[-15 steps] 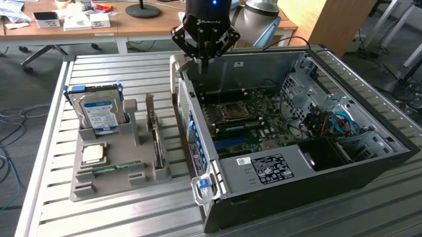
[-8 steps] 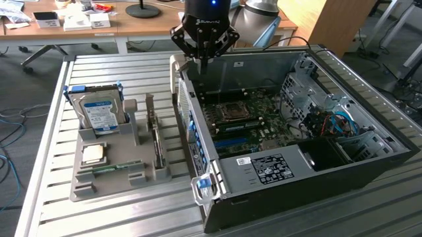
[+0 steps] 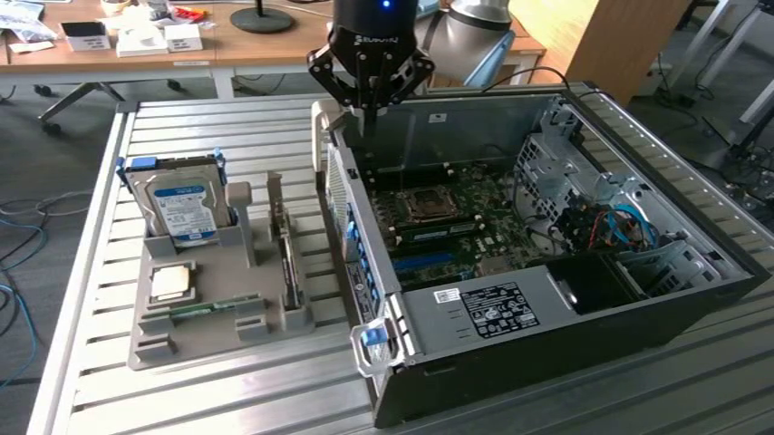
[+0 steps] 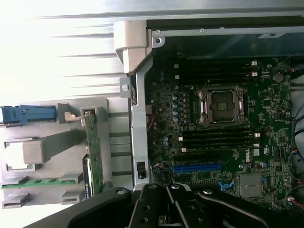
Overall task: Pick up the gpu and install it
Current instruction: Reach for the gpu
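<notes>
One clenched, seemingly empty gripper (image 3: 365,120) hovers at the edge of the computer case (image 3: 545,372); the edge-standing gpu (image 3: 288,261) wants jaws squared across its thickness.

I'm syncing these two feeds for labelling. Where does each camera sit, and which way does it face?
Exterior view: raised, off the arm, looking down across the slatted table at the open computer case and grey holder; the gripper and arm show above the case.
Wrist view: on the wrist, looking down past the gripper onto the motherboard.
Shared: the gpu standing in the holder, the motherboard, the gripper.
</notes>
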Motion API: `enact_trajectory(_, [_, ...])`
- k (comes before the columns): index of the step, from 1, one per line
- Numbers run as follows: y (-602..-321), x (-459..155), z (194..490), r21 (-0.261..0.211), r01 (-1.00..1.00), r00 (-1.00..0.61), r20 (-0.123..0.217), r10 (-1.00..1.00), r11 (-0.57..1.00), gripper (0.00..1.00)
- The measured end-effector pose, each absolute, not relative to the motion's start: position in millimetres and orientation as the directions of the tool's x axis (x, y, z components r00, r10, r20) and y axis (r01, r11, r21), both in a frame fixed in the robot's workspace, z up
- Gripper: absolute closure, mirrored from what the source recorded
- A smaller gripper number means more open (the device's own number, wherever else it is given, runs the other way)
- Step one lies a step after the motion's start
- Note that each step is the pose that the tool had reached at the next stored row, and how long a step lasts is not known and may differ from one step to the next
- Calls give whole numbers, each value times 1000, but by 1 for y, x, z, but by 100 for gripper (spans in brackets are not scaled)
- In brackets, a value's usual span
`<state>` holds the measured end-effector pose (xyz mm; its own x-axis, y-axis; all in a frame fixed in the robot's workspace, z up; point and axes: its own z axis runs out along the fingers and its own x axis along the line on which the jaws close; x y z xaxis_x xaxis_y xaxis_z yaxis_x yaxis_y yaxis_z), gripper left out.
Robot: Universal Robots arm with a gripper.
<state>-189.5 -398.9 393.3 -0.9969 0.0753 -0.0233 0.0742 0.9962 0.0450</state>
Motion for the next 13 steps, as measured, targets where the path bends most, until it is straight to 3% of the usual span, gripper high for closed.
enact_trajectory(13, [-399, -199, 393, 45, 74, -997, -23, 75, 996, 89])
